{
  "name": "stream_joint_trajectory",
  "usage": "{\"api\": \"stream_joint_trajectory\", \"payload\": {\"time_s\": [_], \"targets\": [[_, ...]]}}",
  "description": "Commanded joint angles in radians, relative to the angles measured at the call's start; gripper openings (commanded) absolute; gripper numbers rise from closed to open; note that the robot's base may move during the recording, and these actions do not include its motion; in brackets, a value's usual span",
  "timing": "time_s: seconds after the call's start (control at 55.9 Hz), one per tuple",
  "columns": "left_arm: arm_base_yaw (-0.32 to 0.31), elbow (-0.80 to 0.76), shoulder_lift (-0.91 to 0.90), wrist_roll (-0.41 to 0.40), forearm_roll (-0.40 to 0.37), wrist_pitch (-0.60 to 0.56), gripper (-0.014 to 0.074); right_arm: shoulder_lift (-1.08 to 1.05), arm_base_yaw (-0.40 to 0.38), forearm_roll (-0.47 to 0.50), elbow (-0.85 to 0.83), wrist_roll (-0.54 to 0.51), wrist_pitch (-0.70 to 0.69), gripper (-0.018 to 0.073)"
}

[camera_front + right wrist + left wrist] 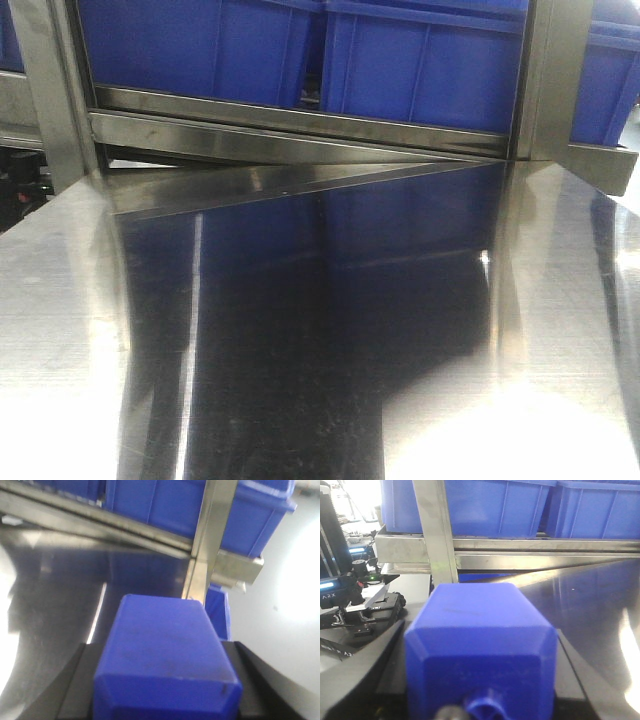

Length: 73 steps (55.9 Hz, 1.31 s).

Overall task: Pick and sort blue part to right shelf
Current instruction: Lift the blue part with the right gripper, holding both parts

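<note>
In the left wrist view a blue part (475, 615), a chunky block with bevelled edges, fills the space between the black fingers (367, 680) of my left gripper (480, 632), which is shut on it. The right wrist view shows a second blue part (162, 630) of the same shape, clamped in my right gripper (160, 647) between its black fingers (75, 690). Both parts are held above the shiny steel table (560, 330), facing the steel shelf (300, 120). Neither gripper appears in the front view.
Blue bins (420, 60) stand in a row on the shelf, between steel posts (550, 80). Another blue object (218, 612) sits low behind the post (205, 545). Black ARX equipment (350, 595) lies off the table's left edge.
</note>
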Motion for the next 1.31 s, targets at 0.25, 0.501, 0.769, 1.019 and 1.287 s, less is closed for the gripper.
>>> {"api": "stream_joint_trajectory", "payload": {"time_s": [0.25, 0.501, 0.769, 1.019, 1.287], "targets": [[0.002, -0.026, 0.014, -0.006, -0.001, -0.089, 0.0376, -0.042, 0.0, -0.026, -0.026, -0.011, -0.096, 0.0209], [0.002, -0.026, 0.014, -0.006, -0.001, -0.089, 0.0376, -0.042, 0.0, -0.016, -0.026, -0.011, -0.076, 0.0209], [0.002, -0.026, 0.014, -0.006, -0.001, -0.089, 0.0376, -0.042, 0.0, -0.016, -0.026, -0.011, -0.072, 0.0209], [0.002, -0.026, 0.014, -0.006, -0.001, -0.089, 0.0376, -0.042, 0.0, -0.016, -0.026, -0.011, -0.072, 0.0209], [0.002, -0.026, 0.014, -0.006, -0.001, -0.089, 0.0376, -0.042, 0.0, -0.016, -0.026, -0.011, -0.072, 0.0209]]}}
